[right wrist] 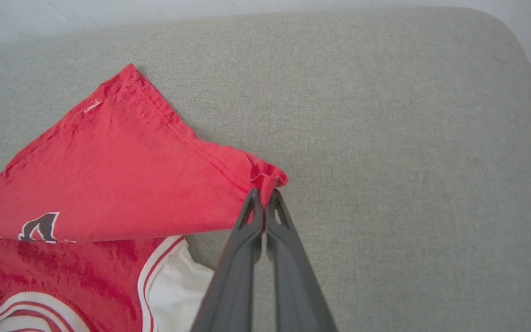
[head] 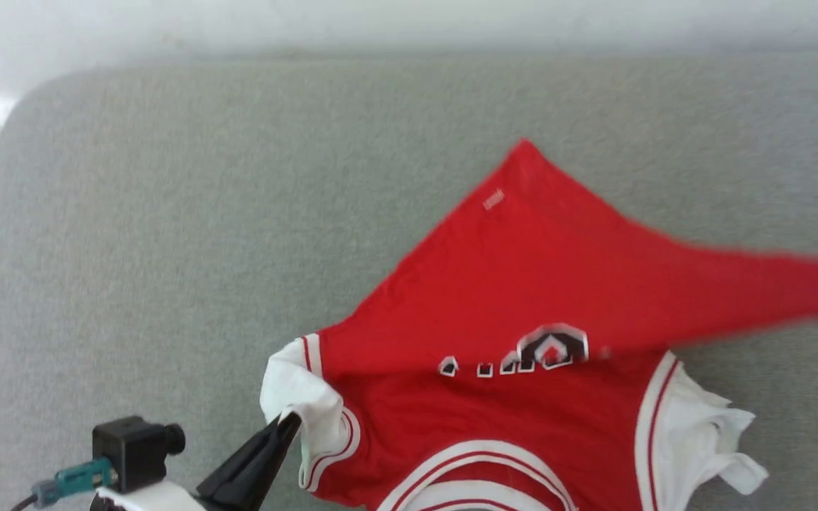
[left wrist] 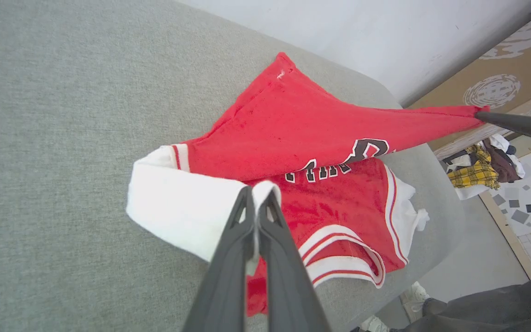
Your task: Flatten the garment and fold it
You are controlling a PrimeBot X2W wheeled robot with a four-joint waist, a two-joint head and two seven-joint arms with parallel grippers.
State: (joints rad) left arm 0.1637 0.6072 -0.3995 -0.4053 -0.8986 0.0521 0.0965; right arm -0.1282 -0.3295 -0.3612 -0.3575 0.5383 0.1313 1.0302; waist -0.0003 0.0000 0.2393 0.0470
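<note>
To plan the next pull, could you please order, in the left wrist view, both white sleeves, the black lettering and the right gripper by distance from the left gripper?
1. White cloth sleeve, pinched in the left gripper.
2. Black white-outlined lettering, in the middle.
3. Other white sleeve, far side.
4. Right gripper, far right, holding the red jersey by a hem corner.

The jersey was red, its sleeves white, with red-and-white striped trim and black lettering outlined in white. The surface under it was a flecked grey. The fingers were dark grey. A far cloth looked yellow plaid, perhaps.
</note>
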